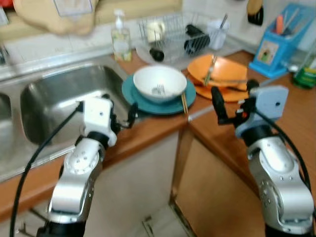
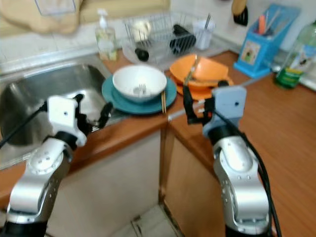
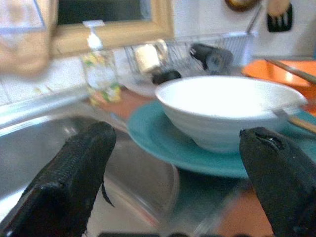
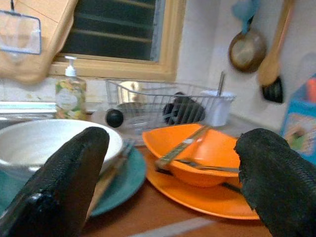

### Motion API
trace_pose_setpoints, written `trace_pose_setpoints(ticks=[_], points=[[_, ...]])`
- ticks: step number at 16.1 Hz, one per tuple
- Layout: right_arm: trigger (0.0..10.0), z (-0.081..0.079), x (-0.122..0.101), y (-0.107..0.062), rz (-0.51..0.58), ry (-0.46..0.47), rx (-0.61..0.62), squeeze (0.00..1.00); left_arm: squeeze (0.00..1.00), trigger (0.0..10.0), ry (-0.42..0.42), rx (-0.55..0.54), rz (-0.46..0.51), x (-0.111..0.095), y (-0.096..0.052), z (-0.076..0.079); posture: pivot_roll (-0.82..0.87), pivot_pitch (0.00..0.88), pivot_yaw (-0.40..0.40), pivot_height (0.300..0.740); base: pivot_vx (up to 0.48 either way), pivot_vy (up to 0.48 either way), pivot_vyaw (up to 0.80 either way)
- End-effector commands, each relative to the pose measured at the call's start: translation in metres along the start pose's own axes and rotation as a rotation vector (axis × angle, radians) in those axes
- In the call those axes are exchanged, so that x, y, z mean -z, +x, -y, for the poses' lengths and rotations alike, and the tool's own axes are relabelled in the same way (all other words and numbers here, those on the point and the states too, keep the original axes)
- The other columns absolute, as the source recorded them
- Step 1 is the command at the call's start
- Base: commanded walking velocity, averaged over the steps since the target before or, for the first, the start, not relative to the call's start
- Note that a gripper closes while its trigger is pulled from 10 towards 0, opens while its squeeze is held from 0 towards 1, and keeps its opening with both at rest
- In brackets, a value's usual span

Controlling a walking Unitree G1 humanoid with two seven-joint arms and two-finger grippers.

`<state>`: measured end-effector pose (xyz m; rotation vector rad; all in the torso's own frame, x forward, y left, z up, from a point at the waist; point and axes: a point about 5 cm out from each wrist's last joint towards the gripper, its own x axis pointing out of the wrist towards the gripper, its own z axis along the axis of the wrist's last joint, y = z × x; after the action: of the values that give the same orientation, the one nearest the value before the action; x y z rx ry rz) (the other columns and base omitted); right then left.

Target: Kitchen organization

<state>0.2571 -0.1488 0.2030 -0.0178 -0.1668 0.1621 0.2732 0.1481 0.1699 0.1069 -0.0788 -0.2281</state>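
Wooden countertop (image 1: pixel 276 133): we're hovering both spread-open grippers, left (image 3: pixel 173 182) facing glossy white bowl (image 1: pixel 159 83) on round teal plate (image 1: pixel 143 102), right (image 4: pixel 170 182) facing orange bowl (image 4: pixel 195 148).

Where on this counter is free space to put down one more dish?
Bare wood lies right of the orange plate, before the blue holder. The sink is free too. Around the teal plate and dish rack it is crowded.

The head's two eye views look forward and down over the brown wooden bench (image 1: pixel 148 131). Each wrist view faces low and close along its tool; both share the white ceramic bowl (image 3: pixel 227 106) on the teal round plate (image 4: pixel 123 180).
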Motion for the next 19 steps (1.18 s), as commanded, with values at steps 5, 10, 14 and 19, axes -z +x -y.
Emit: trace_pose_setpoints(ticks=[5,10,14,19], points=[[10.0,-0.022,-0.011,0.002,0.025,-0.034,-0.141,0.00,0.00,10.0,0.039,-0.029,0.025,-0.012,0.000,-0.015,-0.04,0.000,0.025,0.740,0.345,0.000,0.48],[10.0,-0.016,-0.024,0.000,0.043,0.010,-0.149,0.00,0.00,10.0,0.037,0.022,0.022,-0.013,-0.004,-0.013,-0.05,0.000,0.032,0.740,0.000,0.000,0.00],[10.0,-0.002,-0.019,-0.002,-0.045,0.058,-0.139,0.00,0.00,10.0,-0.019,0.259,-0.017,-0.015,-0.005,-0.006,-0.05,0.000,0.033,0.740,0.000,0.000,0.00],[10.0,0.004,-0.011,0.003,-0.133,0.081,-0.144,0.00,0.00,10.0,0.007,0.400,-0.050,-0.018,0.002,-0.008,-0.04,0.000,0.017,0.740,0.000,0.000,0.00]])
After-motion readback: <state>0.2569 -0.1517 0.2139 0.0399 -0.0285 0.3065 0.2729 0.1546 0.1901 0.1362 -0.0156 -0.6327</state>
